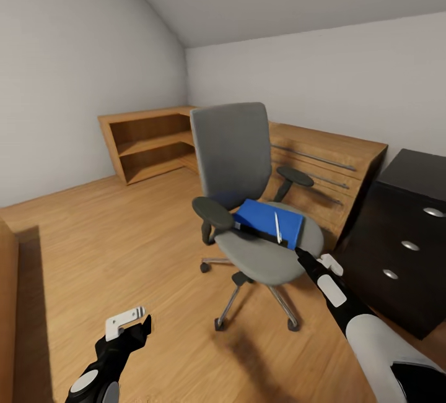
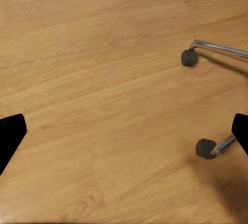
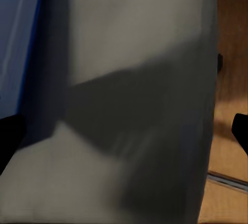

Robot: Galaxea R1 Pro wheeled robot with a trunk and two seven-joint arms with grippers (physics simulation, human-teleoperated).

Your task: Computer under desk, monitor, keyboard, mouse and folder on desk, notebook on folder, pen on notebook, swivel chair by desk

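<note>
Head view has the swivel chair (image 1: pixel 254 205) pretty much dead center on the wood floor (image 1: pixel 111 248): grey upholstered seat and tall grey back, black armrests, chrome star base on dark castors. On the seat lies a flat blue item, either the folder or the notebook (image 1: pixel 267 220); can't tell if it's one thing or two stacked. The pen (image 1: pixel 277 228), a thin white stick, lies on top of it toward its right side.

Behind the chair there's a low light-wood cabinet (image 1: pixel 322 161) with long handles, running into an open wooden shelf unit (image 1: pixel 148 143) in the corner. At the right edge sits a black drawer unit (image 1: pixel 402 248) with three round silver pulls, which stands separate from the wooden cabinet.

The right end effector (image 1: pixel 296 248) is stretched out low over the front right of the seat, just beside the blue item's near edge. In the right wrist view its two black fingertips (image 3: pixel 10 136) sit at opposite edges of the picture, so the jaws are spread wide with nothing between them but grey seat cushion (image 3: pixel 139 105) and a strip of blue.

The left end effector (image 1: pixel 144 326) hangs low over bare floor, well apart from the chair. The left wrist view shows its fingertips (image 2: pixel 10 133) equally wide apart, holding nothing, with two castors (image 2: pixel 189 57) and chrome legs in sight.
</note>
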